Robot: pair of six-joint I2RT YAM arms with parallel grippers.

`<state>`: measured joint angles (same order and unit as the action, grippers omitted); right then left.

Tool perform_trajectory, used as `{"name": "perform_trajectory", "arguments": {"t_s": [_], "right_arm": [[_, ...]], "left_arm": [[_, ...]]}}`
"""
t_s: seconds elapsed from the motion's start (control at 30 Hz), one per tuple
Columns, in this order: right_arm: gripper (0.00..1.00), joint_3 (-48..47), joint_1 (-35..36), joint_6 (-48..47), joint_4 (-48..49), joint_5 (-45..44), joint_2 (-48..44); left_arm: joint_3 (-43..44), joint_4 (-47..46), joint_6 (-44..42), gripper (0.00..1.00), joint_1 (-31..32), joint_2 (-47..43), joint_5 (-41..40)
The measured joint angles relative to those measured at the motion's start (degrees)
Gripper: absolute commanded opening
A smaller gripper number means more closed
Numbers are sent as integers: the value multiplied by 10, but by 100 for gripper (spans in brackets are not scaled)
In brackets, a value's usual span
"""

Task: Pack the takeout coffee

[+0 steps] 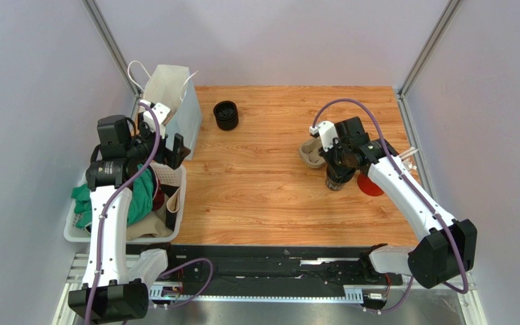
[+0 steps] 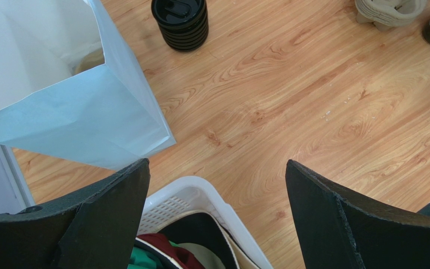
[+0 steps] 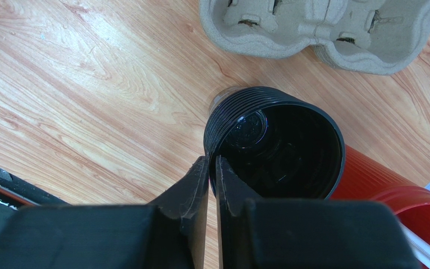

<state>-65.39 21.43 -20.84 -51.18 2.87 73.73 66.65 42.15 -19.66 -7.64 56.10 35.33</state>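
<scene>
A stack of black lids stands near the bag (image 1: 185, 116), well apart from the tray (image 3: 245, 49). The right gripper (image 3: 212, 163) pinches the wall of an open cup (image 3: 290, 112) beside the tray, while the left gripper (image 2: 217, 168) is spread wide. Such a thin rim grip may let this cup tilt or slip.

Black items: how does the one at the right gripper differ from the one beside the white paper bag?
The open cup has no lid; the other item is a stack of lids. The open cup's rim is pinched by the right gripper; the stack of lids stands free. The open cup sits by the cardboard tray, the stack of lids near the paper bag. Both are black and ribbed.
</scene>
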Motion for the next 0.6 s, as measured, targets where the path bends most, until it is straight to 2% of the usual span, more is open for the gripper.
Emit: {"name": "perform_trajectory", "arguments": {"t_s": [0.33, 0.37, 0.6], "right_arm": [[5, 0, -1, 0, 0, 0, -3], [2, 0, -1, 0, 0, 0, -4], [0, 0, -1, 0, 1, -9, -15]], "left_arm": [[0, 0, 0, 99, 0, 0, 0], [0, 0, 0, 99, 0, 0, 0], [0, 0, 0, 99, 0, 0, 0]]}}
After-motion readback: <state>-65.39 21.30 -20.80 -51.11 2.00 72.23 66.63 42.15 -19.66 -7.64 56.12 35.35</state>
